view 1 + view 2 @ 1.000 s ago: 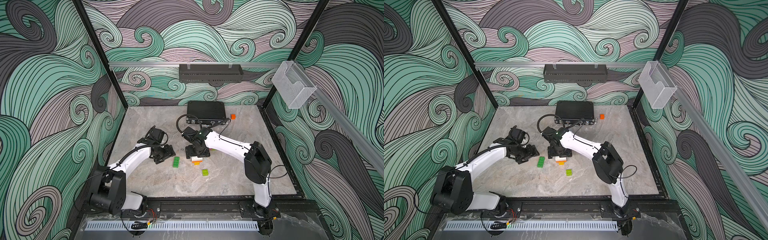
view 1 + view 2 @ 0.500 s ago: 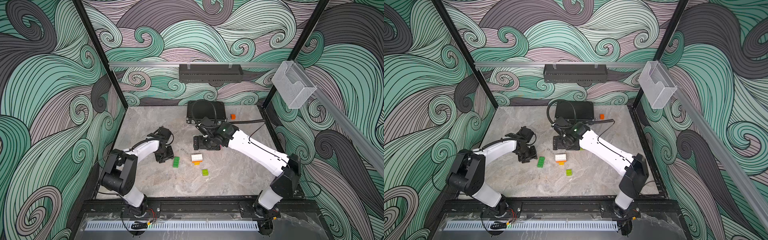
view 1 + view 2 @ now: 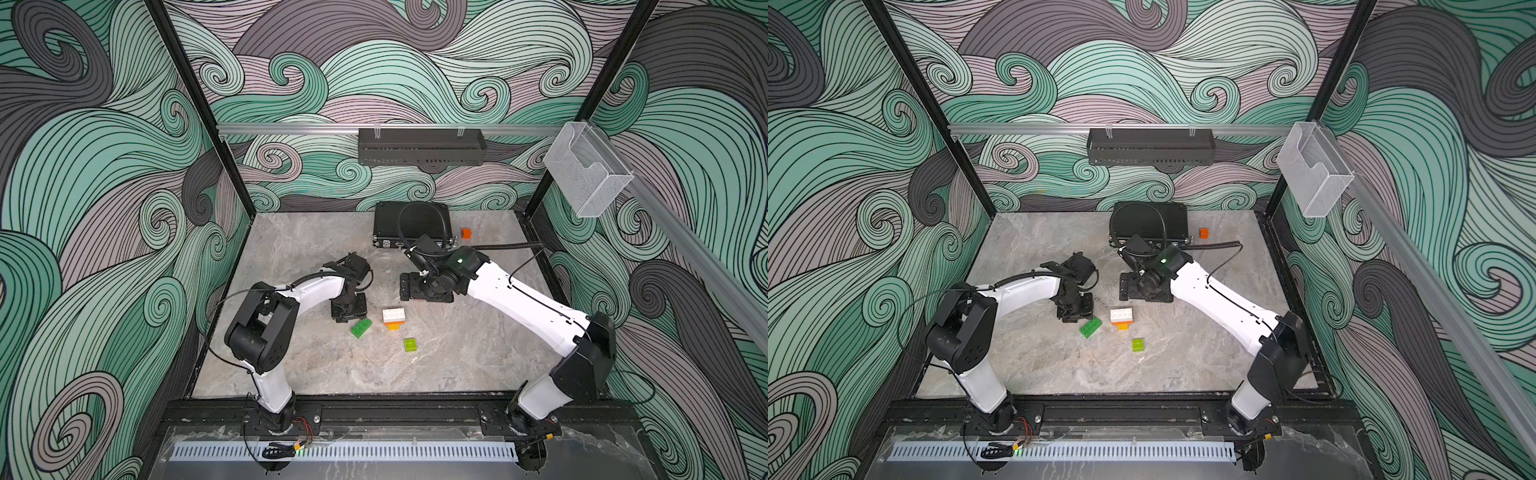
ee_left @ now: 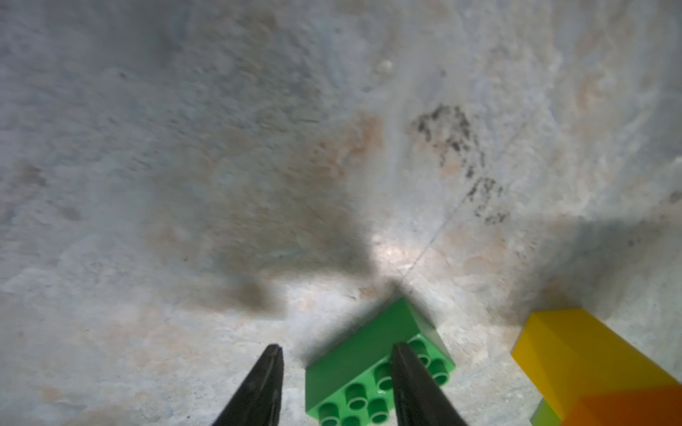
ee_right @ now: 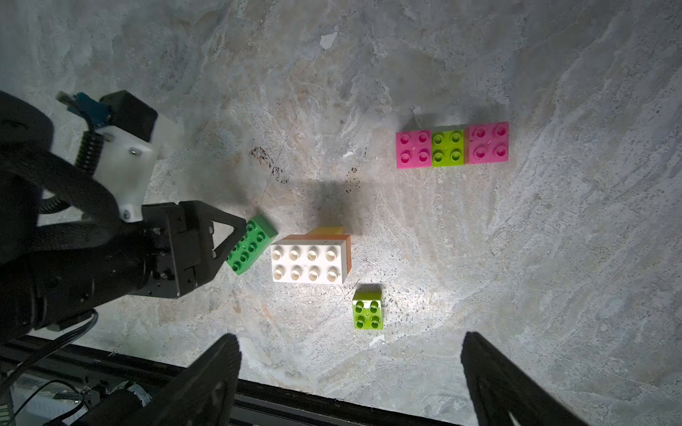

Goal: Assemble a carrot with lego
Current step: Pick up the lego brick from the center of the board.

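The carrot [image 3: 394, 319], a white-orange-yellow stack, sits at the centre of the tabletop [image 3: 291, 249]. Your left end effector [image 4: 336, 346], narrowly parted and holding nothing, has one finger over the dark green brick [image 4: 369, 343] at the stack's 8 o'clock. Closing could skid it away. Your right end effector [image 5: 350, 369] hangs wide open, empty.
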Available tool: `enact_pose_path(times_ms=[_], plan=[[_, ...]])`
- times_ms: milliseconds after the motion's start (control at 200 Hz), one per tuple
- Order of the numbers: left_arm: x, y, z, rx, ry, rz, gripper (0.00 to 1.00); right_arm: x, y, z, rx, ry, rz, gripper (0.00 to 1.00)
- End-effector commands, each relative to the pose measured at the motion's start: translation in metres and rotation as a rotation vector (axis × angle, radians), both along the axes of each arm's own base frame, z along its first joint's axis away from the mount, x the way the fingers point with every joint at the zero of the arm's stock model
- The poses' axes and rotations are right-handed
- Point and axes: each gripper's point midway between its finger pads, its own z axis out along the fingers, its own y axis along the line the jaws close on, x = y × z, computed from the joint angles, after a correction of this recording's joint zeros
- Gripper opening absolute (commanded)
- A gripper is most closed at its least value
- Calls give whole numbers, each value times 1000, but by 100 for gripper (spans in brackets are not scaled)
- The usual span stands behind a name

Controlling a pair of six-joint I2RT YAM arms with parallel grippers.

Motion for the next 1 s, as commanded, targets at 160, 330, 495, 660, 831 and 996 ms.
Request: enact_pose_path(times_ms=[160, 330, 495, 660, 831, 996], plan=[[-17, 29, 48, 43, -114, 126, 78, 0, -9, 3, 6, -13, 6, 94], [-28, 8, 43, -89, -71, 161, 78, 1, -9, 3, 14, -11, 9, 94], [-37, -7, 21, -105, 37, 192, 76, 2, -12, 6, 16, -18, 5, 95], [-29, -13, 16, -94, 17, 197, 81, 3, -20, 6, 18, -21, -16, 96], [-31, -17, 3, -82, 51, 209, 84, 2, -25, 4, 17, -12, -26, 97], [-28, -17, -2, -62, 41, 223, 84, 3, -27, 4, 21, -11, -32, 98]])
